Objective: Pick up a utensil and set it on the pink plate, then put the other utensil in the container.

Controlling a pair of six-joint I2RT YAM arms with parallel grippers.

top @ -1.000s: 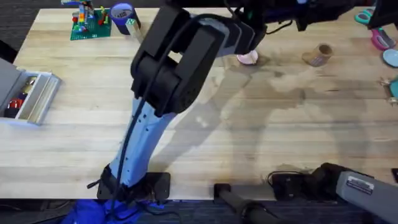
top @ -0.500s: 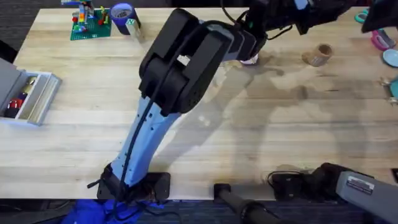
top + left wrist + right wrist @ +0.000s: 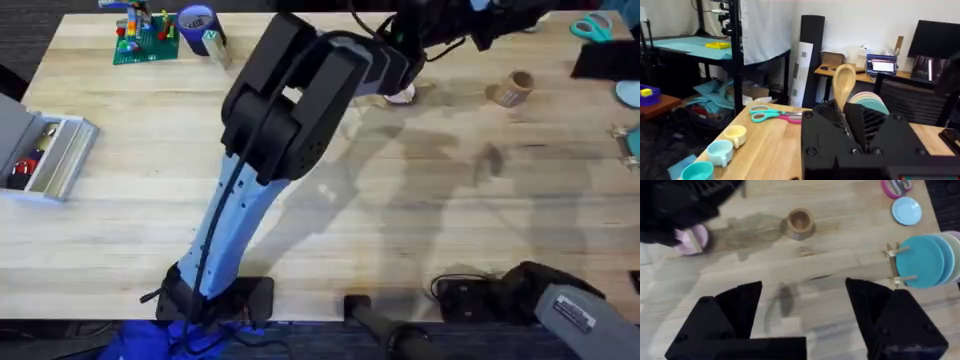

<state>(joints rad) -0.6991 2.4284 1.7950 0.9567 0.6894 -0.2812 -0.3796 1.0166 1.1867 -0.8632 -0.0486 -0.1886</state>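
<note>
My left gripper (image 3: 851, 131) is shut on the thin handle of the wooden spoon (image 3: 844, 82), whose oval bowl points up between the black fingers. In the overhead view the left arm (image 3: 290, 100) reaches across to the table's far side, over the pink plate (image 3: 402, 96), which it partly hides. The pink plate (image 3: 689, 240) carries a pale wooden fork (image 3: 694, 241). The tan container (image 3: 515, 88) stands upright and apart, right of the plate; its open mouth (image 3: 800, 221) faces up. My right gripper (image 3: 804, 295) hangs open over bare wood, short of the container.
A brick model (image 3: 140, 30) and a blue cup (image 3: 197, 22) stand at the far left. A grey box (image 3: 45, 155) sits at the left edge. Teal scissors (image 3: 590, 25) and a rack of plates (image 3: 927, 260) lie far right. Small cups (image 3: 720, 150) stand near the edge.
The left arm's end has moved only slightly. The right arm has moved and turned a little.
</note>
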